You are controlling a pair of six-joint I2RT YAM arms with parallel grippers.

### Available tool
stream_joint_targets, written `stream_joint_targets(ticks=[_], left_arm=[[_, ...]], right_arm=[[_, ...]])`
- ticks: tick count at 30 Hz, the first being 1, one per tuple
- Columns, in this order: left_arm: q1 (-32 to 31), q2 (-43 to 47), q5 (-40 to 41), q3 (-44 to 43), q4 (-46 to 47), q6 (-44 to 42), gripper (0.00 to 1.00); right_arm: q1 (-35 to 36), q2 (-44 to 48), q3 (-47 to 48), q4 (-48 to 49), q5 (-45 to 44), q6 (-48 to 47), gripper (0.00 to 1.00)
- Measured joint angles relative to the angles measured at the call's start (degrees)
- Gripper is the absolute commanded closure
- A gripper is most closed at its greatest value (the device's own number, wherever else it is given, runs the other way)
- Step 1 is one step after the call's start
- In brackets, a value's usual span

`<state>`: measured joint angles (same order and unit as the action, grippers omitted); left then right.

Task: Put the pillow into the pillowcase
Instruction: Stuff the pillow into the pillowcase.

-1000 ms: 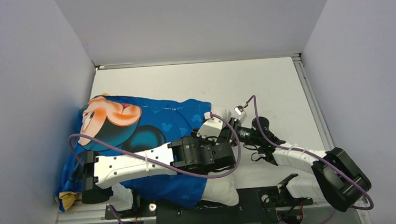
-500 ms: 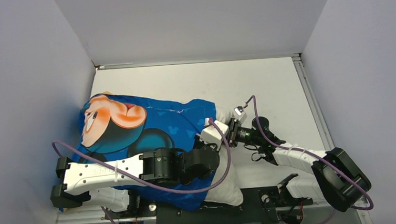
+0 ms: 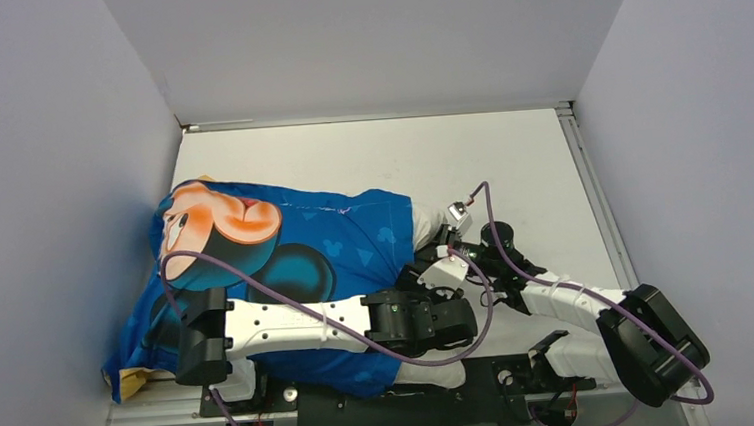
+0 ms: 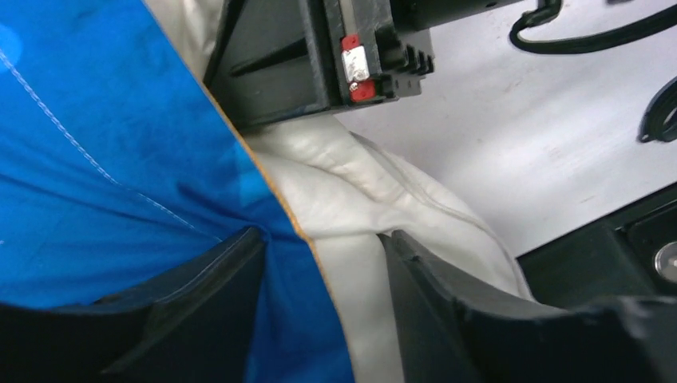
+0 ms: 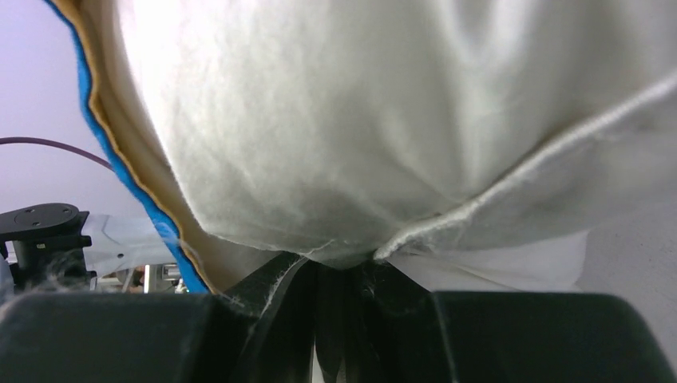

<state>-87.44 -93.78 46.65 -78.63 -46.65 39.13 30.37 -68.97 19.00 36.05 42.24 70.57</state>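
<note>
From above, the pillowcase lay blue face up toward the worktop's 9 o'clock side, with the off-white pillow bulging from its 3 o'clock mouth.

In the left wrist view, the left end effector stood partly open. Its fingers sat astride the case's orange-lined hem and the crinkly pillow, clamping neither.

In the right wrist view, the right end effector was pinched almost closed on the pillow's stitched seam, with the blue hem at 9 o'clock.
</note>
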Motion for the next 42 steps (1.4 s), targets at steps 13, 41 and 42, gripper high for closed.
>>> stream_joint_targets(ticks=[13, 41, 42], left_arm=[[0.11, -7.58, -2.93, -7.37, -7.82, 3.85, 0.2], [11.15, 9.09, -11.89, -12.74, -5.42, -6.45, 1.0], [13.0, 10.97, -13.53, -12.74, -3.06, -7.54, 1.0]], right_arm=[[0.02, 0.85, 0.02, -0.98, -0.44, 0.0, 0.84], [-6.78, 22.8, 32.28, -52.24, -22.05, -30.6, 0.1], [-6.78, 24.0, 34.12, -55.19, -25.66, -32.35, 0.1]])
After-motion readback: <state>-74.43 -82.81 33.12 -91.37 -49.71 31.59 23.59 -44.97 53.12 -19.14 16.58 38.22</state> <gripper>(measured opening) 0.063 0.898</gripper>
